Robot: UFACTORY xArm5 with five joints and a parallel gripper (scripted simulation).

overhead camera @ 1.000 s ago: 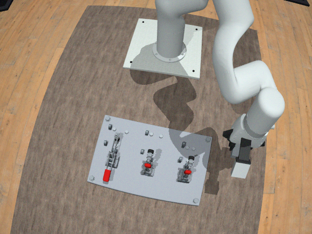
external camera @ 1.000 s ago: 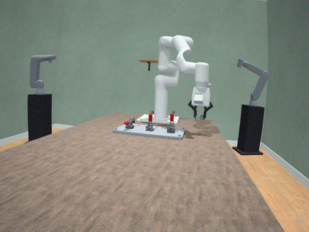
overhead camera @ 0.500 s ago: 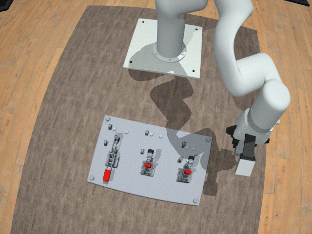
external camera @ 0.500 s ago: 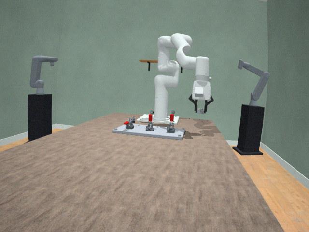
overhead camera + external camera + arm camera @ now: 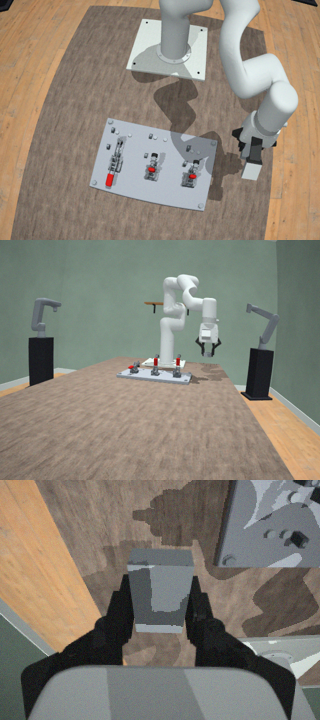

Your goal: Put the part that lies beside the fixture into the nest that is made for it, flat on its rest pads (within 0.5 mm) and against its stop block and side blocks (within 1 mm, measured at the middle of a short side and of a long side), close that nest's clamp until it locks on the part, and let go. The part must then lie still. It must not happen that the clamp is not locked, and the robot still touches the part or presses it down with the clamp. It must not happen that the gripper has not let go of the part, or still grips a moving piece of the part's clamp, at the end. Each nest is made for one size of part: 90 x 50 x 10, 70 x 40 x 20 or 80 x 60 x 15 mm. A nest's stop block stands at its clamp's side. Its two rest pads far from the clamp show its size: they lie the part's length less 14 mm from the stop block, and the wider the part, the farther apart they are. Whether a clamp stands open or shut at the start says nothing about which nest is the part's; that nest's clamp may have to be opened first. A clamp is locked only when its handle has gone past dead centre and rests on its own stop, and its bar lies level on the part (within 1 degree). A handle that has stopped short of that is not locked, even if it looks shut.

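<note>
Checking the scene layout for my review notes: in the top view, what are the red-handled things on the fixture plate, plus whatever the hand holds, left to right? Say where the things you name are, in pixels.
Flat-lying red-handled metal clamp [image 5: 109,180] [image 5: 131,367], middle red-handled clamp [image 5: 151,169] [image 5: 155,361], right red-handled clamp [image 5: 192,176] [image 5: 178,361], grey block [image 5: 244,152] [image 5: 207,354] [image 5: 167,592]

No readable text, labels, brands, numbers or signs anywhere in view

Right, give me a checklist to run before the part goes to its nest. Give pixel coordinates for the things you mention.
1. Part [image 5: 207,354] [image 5: 161,592] held between the jaws: ok.
2. Part lifted off the table [image 5: 64,108] [image 5: 129,420]: ok.
3. Part over the fixture plate [image 5: 165,191] [image 5: 165,379] [image 5: 240,545]: not ok, off to its side.
4. Clamp with the lowered red handle [image 5: 109,180] [image 5: 131,367] locked: cannot tell.
5. Matching nest identified by size: cannot tell.
</note>
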